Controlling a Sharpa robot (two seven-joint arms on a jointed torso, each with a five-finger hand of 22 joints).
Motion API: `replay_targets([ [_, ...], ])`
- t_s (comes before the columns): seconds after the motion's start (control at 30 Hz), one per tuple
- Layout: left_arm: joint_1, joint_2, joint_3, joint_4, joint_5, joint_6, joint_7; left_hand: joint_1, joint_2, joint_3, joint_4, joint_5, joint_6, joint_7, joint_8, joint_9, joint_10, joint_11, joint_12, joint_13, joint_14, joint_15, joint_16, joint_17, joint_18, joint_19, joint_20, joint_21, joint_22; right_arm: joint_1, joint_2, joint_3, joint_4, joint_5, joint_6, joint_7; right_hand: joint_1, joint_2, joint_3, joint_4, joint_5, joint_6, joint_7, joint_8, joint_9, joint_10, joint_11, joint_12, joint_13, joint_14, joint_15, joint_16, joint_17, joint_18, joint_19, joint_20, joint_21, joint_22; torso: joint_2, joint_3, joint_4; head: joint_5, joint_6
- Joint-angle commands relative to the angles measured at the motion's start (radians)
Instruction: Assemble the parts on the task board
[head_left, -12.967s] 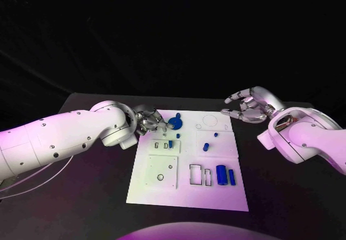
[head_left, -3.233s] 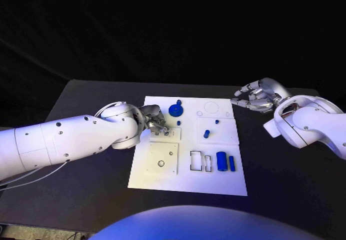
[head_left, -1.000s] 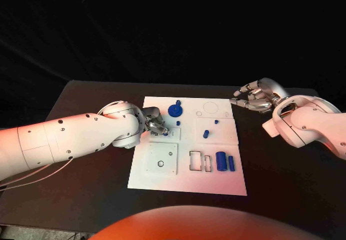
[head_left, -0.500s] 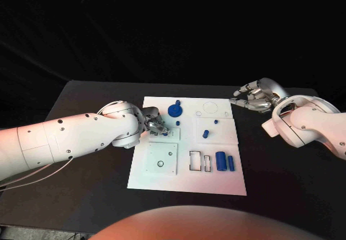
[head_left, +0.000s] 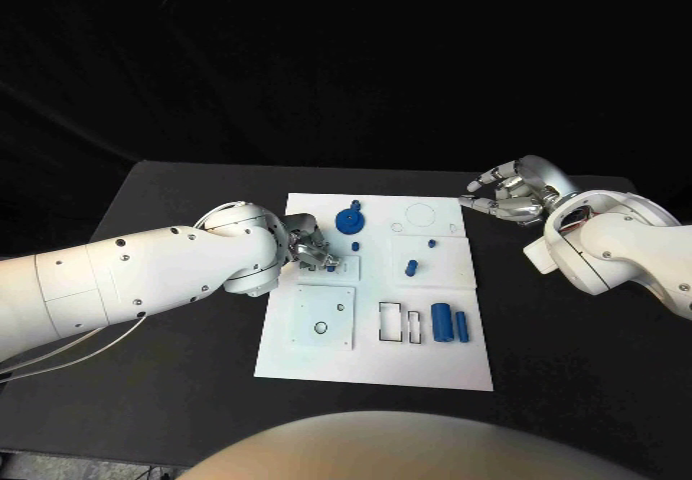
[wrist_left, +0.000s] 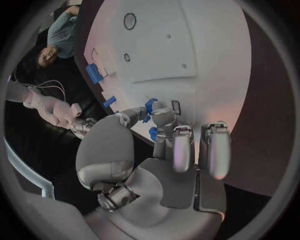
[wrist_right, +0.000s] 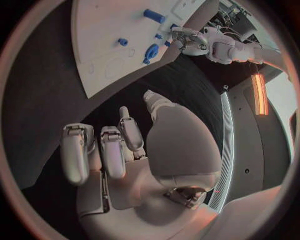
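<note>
The white task board (head_left: 378, 352) lies in the middle of the black table. My left hand (head_left: 306, 248) is over its left edge and pinches a small blue part (wrist_left: 150, 104) between thumb and a finger, just above a small slotted plate (head_left: 346, 268). A round blue part (head_left: 351, 219), three small blue pegs (head_left: 433, 242) (head_left: 413, 267) and two blue bars (head_left: 443, 324) rest on the board. My right hand (head_left: 506, 196) hovers beyond the board's far right corner, fingers curled in, holding nothing.
A square plate with two holes (head_left: 325, 317) and two empty rectangular slots (head_left: 391, 322) lie on the board's near half. Bare black table (head_left: 577, 380) surrounds the board on all sides.
Over the last second nothing has visibly moved. Compared with the oldest frame, my right hand's fingers are curled about the same and my left hand sits a little nearer the slotted plate.
</note>
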Motion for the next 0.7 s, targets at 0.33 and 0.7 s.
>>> replay_targets([
  [0.33,-0.007,0.003,-0.006,-0.005,0.014,0.040,-0.024,-0.002,0.005,-0.018,0.007,0.008,0.007,0.003,-0.005,0.003,0.006,-0.001,0.008,0.003,0.107,-0.007,0.004,0.263,-0.021,0.078,-0.008,0.005,0.241,-0.001,-0.001,0.000,0.001,-0.003,-0.004,0.005,-0.017,0.003,0.000,0.001,-0.014,0.001,-0.002,0.007,0.002,-0.003,-0.002,-0.004,-0.002,0.097,-0.001,-0.007,0.237,0.010,0.027,0.000,-0.005,0.194,0.000,-0.0001,-0.0003,0.000,0.000],
  [0.7,-0.007,-0.001,-0.005,-0.002,0.014,0.032,-0.026,0.016,0.006,-0.091,0.050,0.076,0.010,0.001,0.002,0.014,0.010,-0.003,0.025,0.013,0.107,-0.009,0.004,0.263,-0.022,0.083,-0.010,0.010,0.246,-0.001,-0.002,0.000,0.001,-0.003,-0.006,0.004,-0.030,0.004,-0.008,0.001,-0.037,0.000,-0.002,0.010,0.003,-0.003,-0.002,-0.004,-0.003,0.097,-0.001,-0.007,0.236,0.010,0.027,0.000,-0.006,0.194,0.000,-0.0003,-0.0001,0.001,0.000],
])
